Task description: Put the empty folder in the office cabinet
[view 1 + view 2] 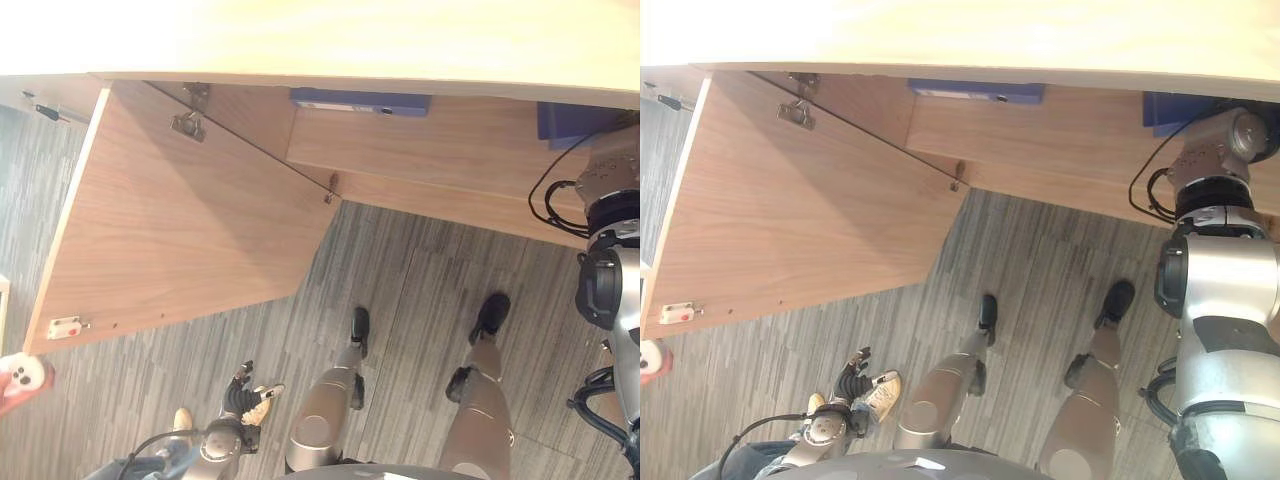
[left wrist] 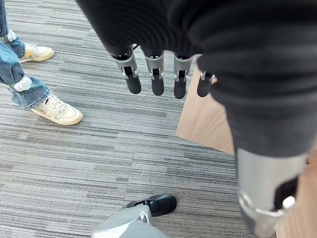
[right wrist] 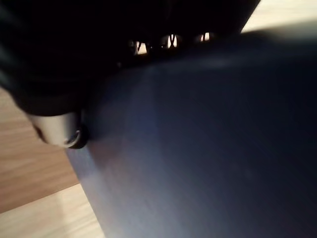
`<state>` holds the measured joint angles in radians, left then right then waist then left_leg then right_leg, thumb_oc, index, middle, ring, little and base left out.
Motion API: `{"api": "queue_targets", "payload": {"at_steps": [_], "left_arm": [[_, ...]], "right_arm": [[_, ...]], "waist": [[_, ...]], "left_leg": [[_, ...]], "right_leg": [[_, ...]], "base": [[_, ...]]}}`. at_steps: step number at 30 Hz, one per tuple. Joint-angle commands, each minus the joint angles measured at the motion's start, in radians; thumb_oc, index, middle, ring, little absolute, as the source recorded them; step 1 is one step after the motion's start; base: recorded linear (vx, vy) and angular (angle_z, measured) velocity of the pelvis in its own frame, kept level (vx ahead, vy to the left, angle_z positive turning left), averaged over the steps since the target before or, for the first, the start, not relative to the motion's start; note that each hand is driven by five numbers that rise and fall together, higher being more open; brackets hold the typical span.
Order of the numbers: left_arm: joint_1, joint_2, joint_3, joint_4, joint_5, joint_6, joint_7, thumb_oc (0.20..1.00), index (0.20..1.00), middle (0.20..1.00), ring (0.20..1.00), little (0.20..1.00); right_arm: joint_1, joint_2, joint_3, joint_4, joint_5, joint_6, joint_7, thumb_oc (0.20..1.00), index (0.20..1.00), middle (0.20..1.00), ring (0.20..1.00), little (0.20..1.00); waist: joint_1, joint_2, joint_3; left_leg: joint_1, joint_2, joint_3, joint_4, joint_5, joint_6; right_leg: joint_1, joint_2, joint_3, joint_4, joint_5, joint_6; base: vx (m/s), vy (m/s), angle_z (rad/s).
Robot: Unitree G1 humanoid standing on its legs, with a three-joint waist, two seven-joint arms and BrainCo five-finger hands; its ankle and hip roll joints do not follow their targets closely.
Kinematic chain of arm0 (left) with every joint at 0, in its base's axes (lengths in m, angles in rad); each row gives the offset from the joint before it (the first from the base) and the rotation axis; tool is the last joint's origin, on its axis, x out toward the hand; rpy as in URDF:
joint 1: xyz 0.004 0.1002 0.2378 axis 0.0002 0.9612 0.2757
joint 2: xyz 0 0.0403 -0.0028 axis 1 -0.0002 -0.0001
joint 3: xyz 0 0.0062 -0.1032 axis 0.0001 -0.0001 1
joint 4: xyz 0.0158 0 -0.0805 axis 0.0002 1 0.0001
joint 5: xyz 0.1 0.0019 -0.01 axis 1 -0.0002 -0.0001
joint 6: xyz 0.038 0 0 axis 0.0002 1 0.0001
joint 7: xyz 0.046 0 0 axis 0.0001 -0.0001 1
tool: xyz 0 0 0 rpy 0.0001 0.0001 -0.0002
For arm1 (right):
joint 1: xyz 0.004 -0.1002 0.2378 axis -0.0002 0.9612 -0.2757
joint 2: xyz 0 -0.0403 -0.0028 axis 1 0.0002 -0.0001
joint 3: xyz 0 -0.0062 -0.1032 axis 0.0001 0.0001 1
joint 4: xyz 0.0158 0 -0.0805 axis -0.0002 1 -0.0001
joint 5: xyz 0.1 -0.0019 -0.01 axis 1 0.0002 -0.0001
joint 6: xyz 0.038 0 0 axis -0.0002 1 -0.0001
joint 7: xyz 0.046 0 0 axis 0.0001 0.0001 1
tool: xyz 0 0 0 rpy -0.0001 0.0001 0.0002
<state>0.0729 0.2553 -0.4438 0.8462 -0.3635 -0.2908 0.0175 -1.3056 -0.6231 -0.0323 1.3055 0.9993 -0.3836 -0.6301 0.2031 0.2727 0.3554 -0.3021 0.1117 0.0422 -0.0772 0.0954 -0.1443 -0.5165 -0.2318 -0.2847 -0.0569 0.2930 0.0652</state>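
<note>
The right hand's silver fingers (image 3: 171,42) lie over the top edge of a dark blue flat folder (image 3: 208,148), the thumb pressed against its near face, so the right hand (image 3: 59,89) grips the folder, seen at close range in the right wrist view. From the head camera, that same blue folder (image 1: 1165,110) sits inside the light wood office cabinet (image 1: 1040,130), at the right end of its shelf opening, partly hidden behind the silver-grey right arm reaching in. A second blue folder with a white spine label (image 1: 360,101) stands further left in the same opening. The cabinet's wood-grain door (image 1: 180,220) is swung wide open toward the left, its metal hinges (image 1: 187,125) exposed. The left hand (image 1: 240,395) hangs low beside the robot above the grey striped carpet (image 1: 420,280), its dark-tipped fingers (image 2: 156,82) straight and relaxed, holding nothing. A person in blue jeans and cream trainers (image 2: 54,110) stands nearby on the carpet, and a hand holding a small white device (image 1: 25,375) shows at the left edge.
</note>
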Motion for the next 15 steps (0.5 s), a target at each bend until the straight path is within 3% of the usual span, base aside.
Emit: {"api": "queue_targets", "payload": {"at_steps": [1, 7, 15], "left_arm": [[-0.046, 0.077, -0.085, 0.039, 0.01, -0.013, 0.033, 1.0, 1.0, 1.0, 1.0, 1.0], [-0.05, 0.074, -0.093, 0.041, -0.009, -0.017, 0.039, 1.0, 1.0, 1.0, 1.0, 1.0], [-0.058, 0.081, -0.075, 0.065, -0.034, -0.021, 0.054, 1.0, 1.0, 1.0, 1.0, 1.0]], "right_arm": [[-0.071, -0.02, 0.08, 0.003, 0.017, -0.032, 0.014, 0.2, 0.2, 0.2, 0.2, 0.2], [-0.119, -0.015, 0.083, 0.021, 0.012, -0.05, -0.032, 0.2, 0.2, 0.2, 0.2, 0.2], [-0.255, -0.025, 0.161, 0.098, 0.073, 0.002, -0.006, 0.2, 0.2, 0.2, 0.2, 0.2]], "waist": [[0.047, -0.037, -0.034], [0.075, -0.017, -0.034], [0.128, -0.006, -0.024]], "left_leg": [[0.014, 0.062, -0.021, 0.041, -0.066, -0.036], [-0.009, 0.064, -0.026, 0.037, -0.068, -0.035], [-0.1, 0.079, -0.045, 0.043, -0.058, -0.033]], "right_leg": [[-0.022, -0.056, 0.084, 0.014, -0.066, 0.127], [-0.049, -0.05, 0.085, 0.03, -0.084, 0.125], [-0.174, -0.039, 0.089, 0.113, -0.122, 0.11]], "base": [[0.0, 0.0, 0.0], [0.0, 0.0, 0.0], [0.0, -0.016, 0.02]]}}
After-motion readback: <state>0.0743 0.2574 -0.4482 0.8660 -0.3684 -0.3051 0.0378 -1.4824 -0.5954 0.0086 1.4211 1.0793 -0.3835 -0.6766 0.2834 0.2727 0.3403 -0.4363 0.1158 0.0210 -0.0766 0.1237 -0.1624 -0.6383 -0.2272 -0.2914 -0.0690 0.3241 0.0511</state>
